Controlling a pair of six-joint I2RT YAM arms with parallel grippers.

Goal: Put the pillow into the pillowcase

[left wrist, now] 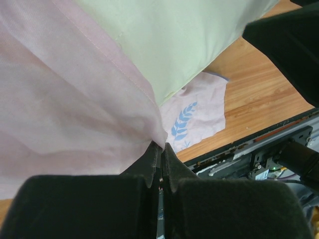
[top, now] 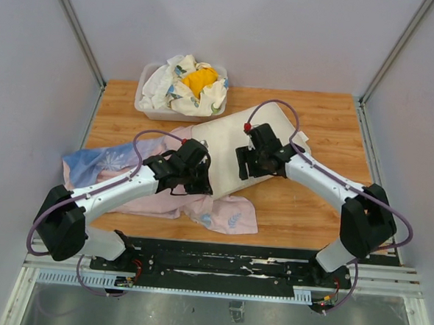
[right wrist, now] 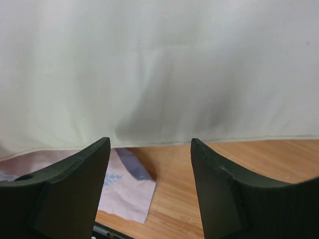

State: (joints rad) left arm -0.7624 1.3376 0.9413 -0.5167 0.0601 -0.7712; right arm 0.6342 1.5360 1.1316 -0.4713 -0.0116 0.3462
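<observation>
The cream pillow lies slanted on the middle of the table, its left end inside the pillowcase. The pillowcase is spread pink side up, with a blue printed end at far left and a leaf-printed corner at the front. My left gripper is shut on a pink edge of the pillowcase, just below the pillow. In the top view the left gripper sits at the pillow's near-left edge. My right gripper stands open with nothing between its fingers, right at the near edge of the pillow.
A white bin at the back left holds floral cloths and a yellow cloth. The black and metal base rail runs along the near table edge. Grey walls close in on both sides and the back.
</observation>
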